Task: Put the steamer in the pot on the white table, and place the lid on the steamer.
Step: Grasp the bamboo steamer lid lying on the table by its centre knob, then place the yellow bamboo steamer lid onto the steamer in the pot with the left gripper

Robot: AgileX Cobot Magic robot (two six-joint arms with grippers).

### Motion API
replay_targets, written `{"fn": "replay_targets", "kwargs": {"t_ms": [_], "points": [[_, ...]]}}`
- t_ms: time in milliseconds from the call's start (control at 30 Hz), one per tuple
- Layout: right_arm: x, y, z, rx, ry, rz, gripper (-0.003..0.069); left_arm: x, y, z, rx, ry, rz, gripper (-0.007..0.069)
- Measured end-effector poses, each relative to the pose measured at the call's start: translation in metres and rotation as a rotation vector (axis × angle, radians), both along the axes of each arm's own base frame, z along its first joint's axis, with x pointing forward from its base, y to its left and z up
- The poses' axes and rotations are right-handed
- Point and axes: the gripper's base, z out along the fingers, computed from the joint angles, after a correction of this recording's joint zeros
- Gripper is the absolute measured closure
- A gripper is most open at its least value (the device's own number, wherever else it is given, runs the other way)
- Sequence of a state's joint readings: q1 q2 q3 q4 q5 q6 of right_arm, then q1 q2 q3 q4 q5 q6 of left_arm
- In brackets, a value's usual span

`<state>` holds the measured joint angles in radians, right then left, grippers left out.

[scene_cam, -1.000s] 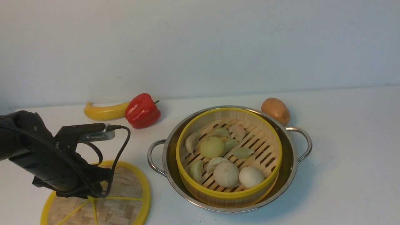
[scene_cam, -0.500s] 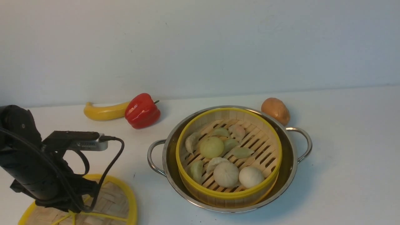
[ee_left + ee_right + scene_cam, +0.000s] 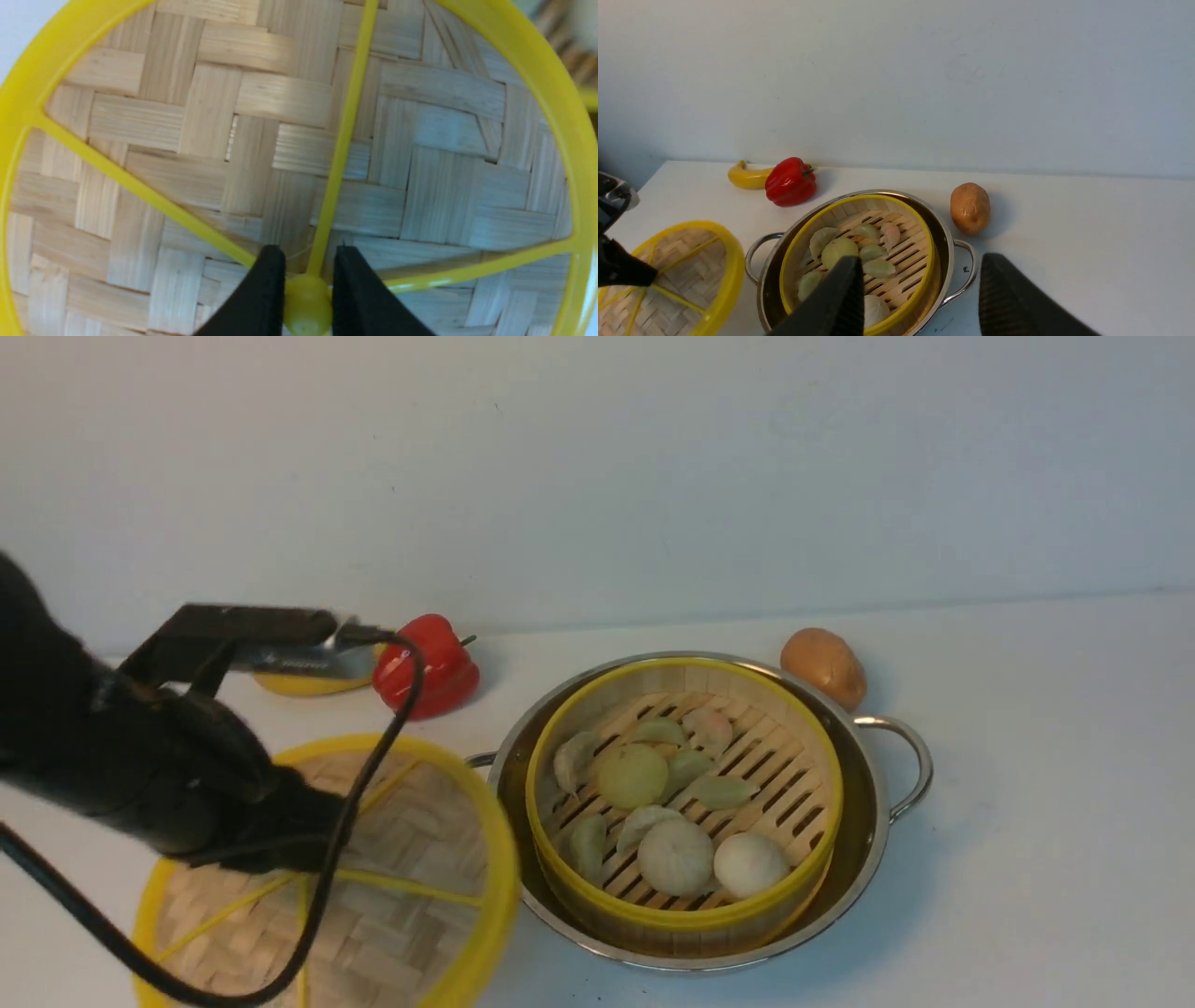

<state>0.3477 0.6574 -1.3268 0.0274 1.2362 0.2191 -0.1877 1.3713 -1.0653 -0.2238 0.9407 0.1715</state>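
Note:
The steamer (image 3: 681, 803), a bamboo basket with a yellow rim holding dumplings and buns, sits inside the steel pot (image 3: 868, 821) on the white table (image 3: 1027, 821). My left gripper (image 3: 308, 261) is shut on the small yellow centre knob of the lid (image 3: 401, 859), a woven disc with yellow rim and spokes. The lid hangs off the table, left of the pot, and its right rim covers the pot's left handle in the front view. My right gripper (image 3: 920, 259) is open and empty, back from the pot (image 3: 945, 242) on the robot's side, and does not show in the front view.
A red pepper (image 3: 425, 667) and a banana (image 3: 299, 685), half hidden behind my left arm, lie at the back left. A potato (image 3: 823, 667) rests just behind the pot's right handle (image 3: 910, 756). A plain wall closes the far edge.
The lid, flat on the table with my left gripper on its knob, first slid left. It has now risen and moved right, toward the pot. The right gripper has not changed.

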Motion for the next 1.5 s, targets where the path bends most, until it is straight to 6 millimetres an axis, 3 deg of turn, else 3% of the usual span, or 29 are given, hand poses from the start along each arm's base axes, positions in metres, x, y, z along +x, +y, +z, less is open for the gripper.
{"fn": "replay_targets", "kwargs": {"t_ms": [167, 233, 267, 333, 367, 567, 800, 1133, 1500], "points": [[0.0, 0.001, 0.0, 0.01, 0.003, 0.01, 0.0315, 0.036, -0.054, 0.026, -0.03, -0.093, -0.132, 0.0505], [-0.001, 0.002, 0.0, 0.017, 0.006, 0.017, 0.0315, 0.046, -0.069, 0.029, -0.033, -0.107, -0.164, 0.0505], [-0.001, 0.003, 0.0, 0.023, 0.008, 0.023, 0.0315, 0.057, -0.085, 0.03, -0.028, -0.11, -0.203, 0.0505], [-0.001, 0.004, 0.0, 0.033, 0.012, 0.034, 0.0315, 0.07, -0.107, 0.027, -0.002, -0.109, -0.257, 0.0505], [-0.002, 0.004, 0.0, 0.039, 0.014, 0.039, 0.0315, 0.079, -0.123, 0.016, 0.034, -0.087, -0.295, 0.0505], [-0.002, 0.005, 0.0, 0.047, 0.017, 0.048, 0.0315, 0.098, -0.167, -0.017, 0.191, -0.051, -0.397, 0.0505], [-0.002, 0.006, 0.0, 0.061, 0.023, 0.048, 0.0315, 0.1, -0.19, -0.028, 0.206, -0.081, -0.446, 0.0505], [-0.002, 0.006, 0.0, 0.068, 0.026, 0.044, 0.0315, 0.103, -0.194, -0.027, 0.19, -0.116, -0.444, 0.0505], [-0.002, 0.006, 0.0, 0.07, 0.026, 0.044, 0.0315, 0.108, -0.199, -0.044, 0.188, -0.107, -0.466, 0.0505]]}}
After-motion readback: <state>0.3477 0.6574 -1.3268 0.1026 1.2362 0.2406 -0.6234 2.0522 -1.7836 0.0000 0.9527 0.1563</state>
